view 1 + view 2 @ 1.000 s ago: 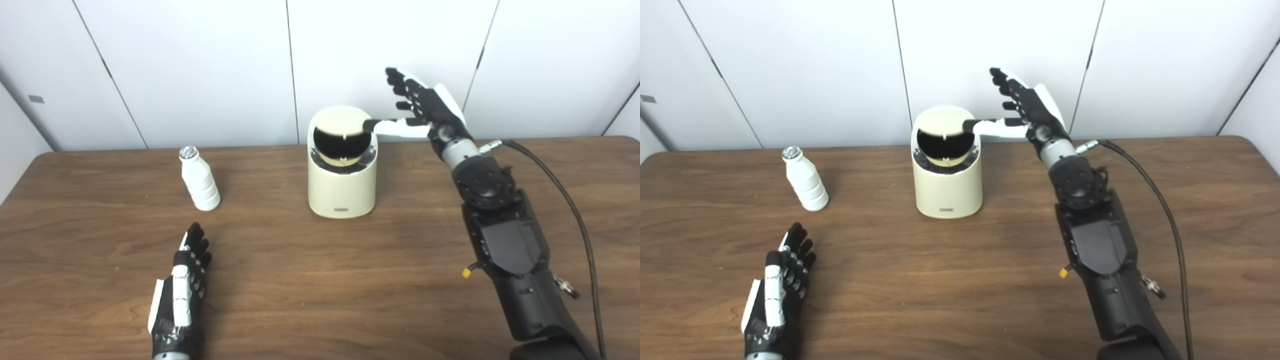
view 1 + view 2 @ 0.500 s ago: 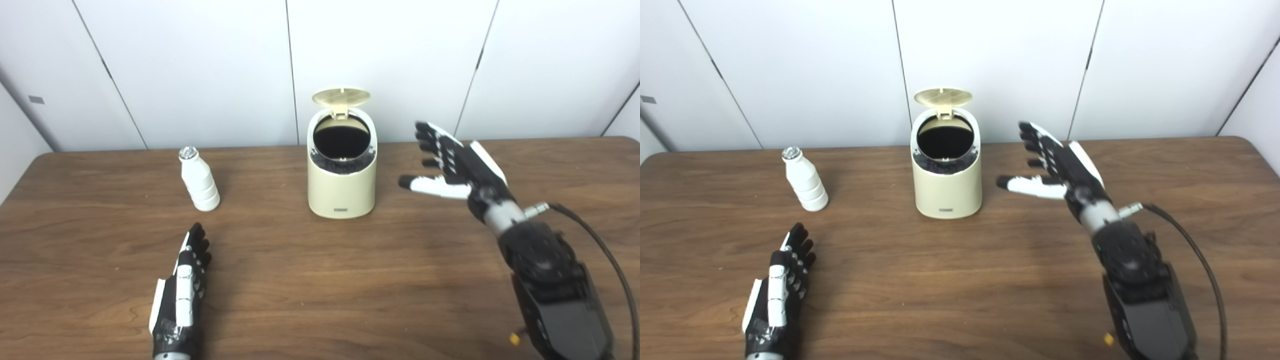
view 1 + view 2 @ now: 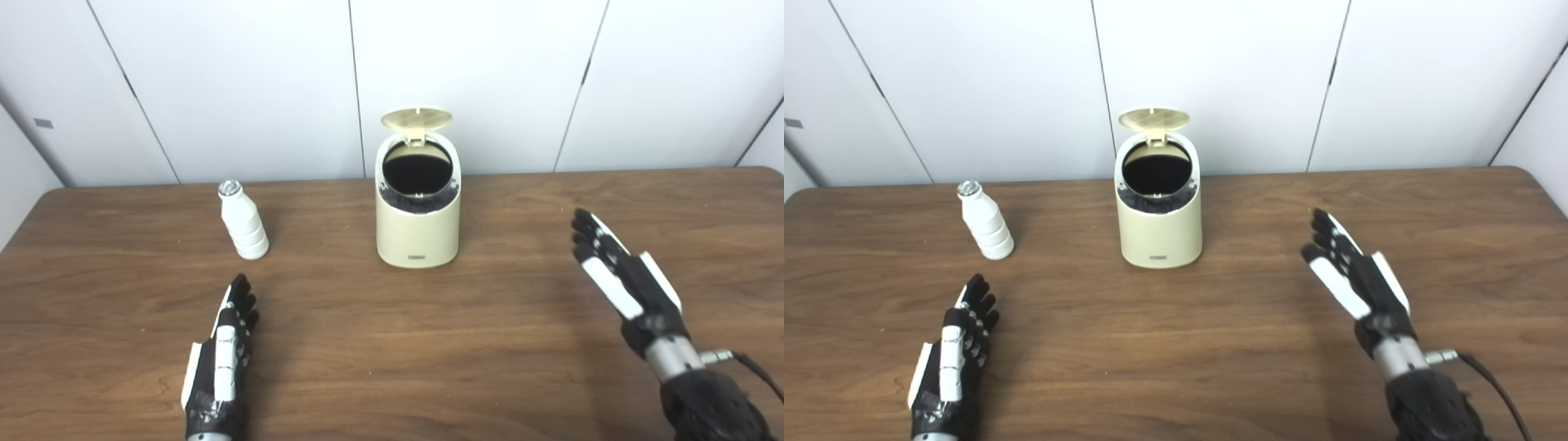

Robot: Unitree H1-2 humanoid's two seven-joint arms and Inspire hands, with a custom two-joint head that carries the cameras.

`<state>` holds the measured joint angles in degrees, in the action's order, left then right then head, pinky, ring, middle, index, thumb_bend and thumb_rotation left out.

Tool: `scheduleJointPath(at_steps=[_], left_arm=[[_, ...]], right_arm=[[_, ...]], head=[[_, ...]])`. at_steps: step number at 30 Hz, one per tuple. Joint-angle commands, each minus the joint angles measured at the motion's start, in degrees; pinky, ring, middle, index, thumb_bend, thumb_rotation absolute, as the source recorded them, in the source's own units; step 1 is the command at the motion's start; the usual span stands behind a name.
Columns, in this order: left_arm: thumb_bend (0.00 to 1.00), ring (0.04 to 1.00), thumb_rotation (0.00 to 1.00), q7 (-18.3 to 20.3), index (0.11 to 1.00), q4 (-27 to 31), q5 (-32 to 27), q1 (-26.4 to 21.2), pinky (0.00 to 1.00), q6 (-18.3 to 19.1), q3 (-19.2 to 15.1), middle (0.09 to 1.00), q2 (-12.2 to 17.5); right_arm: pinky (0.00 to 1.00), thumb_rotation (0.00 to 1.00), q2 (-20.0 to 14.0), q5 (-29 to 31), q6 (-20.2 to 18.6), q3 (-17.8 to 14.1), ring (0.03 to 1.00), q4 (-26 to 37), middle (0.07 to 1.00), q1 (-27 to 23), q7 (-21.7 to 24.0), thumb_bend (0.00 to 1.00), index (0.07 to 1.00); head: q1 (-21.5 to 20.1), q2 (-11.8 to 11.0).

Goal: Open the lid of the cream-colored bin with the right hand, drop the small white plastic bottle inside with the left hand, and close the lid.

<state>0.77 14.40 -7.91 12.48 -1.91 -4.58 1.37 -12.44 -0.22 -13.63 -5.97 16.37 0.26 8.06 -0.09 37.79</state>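
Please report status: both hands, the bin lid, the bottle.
Left hand open, above the table. Right hand open, clear of bin. Lid up. Bottle upright, left of bin, untouched. Nothing in the way.

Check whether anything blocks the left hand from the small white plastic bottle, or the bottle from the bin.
Nothing visible does. Bare wooden table lies between the left hand and the small white plastic bottle, and between it and the cream-colored bin, whose lid stands open.
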Motion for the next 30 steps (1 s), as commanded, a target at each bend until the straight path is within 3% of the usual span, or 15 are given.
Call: scheduleJointPath(at_steps=[1,7,14,20,27,30], left_arm=[[0.58,1.0,0.96,0.6,1.0,0.4,-0.4,1.5,1.0,-1.8,-0.3,1.0,0.6],[0.6,1.0,0.96,0.7,1.0,0.4,-0.5,1.3,1.0,-1.4,-0.8,1.0,0.7],[0.59,1.0,0.97,1.0,1.0,0.4,-0.6,1.4,1.0,-1.5,-1.3,1.0,1.0],[0.59,1.0,0.97,0.8,1.0,-0.1,0.2,1.5,1.0,-2.6,-1.4,1.0,0.4],[0.6,1.0,0.94,0.1,0.988,-0.4,1.6,1.8,1.0,-2.4,-0.4,0.993,-0.6],[0.59,1.0,0.94,-0.6,0.984,0.1,2.4,2.2,1.0,-1.5,0.1,0.986,-1.1]], right_arm=[[0.99,0.92,1.0,1.0,5.2,-0.6,0.984,0.9,0.972,0.1,-1.2,0.58,0.964],[0.96,1.0,2.8,-0.5,9.7,0.3,0.978,0.9,0.975,4.7,-2.6,0.62,0.962],[1.0,1.0,5.5,1.5,14.4,0.4,0.986,-0.8,0.977,6.8,-3.1,0.56,0.965],[1.0,0.97,6.4,5.1,15.1,0.0,0.999,-1.7,0.98,7.7,-2.7,0.58,0.966],[1.0,0.95,4.9,6.9,17.8,-0.7,1.0,-4.7,0.992,7.6,-1.9,0.61,0.975],[1.0,0.94,4.9,7.2,16.0,-0.9,1.0,-3.7,0.986,7.6,-2.3,0.63,0.974]], head=[[0.0,0.0],[-0.5,0.2],[-0.1,0.2],[6.5,-1.2],[13.4,-3.5],[15.1,-4.4]])
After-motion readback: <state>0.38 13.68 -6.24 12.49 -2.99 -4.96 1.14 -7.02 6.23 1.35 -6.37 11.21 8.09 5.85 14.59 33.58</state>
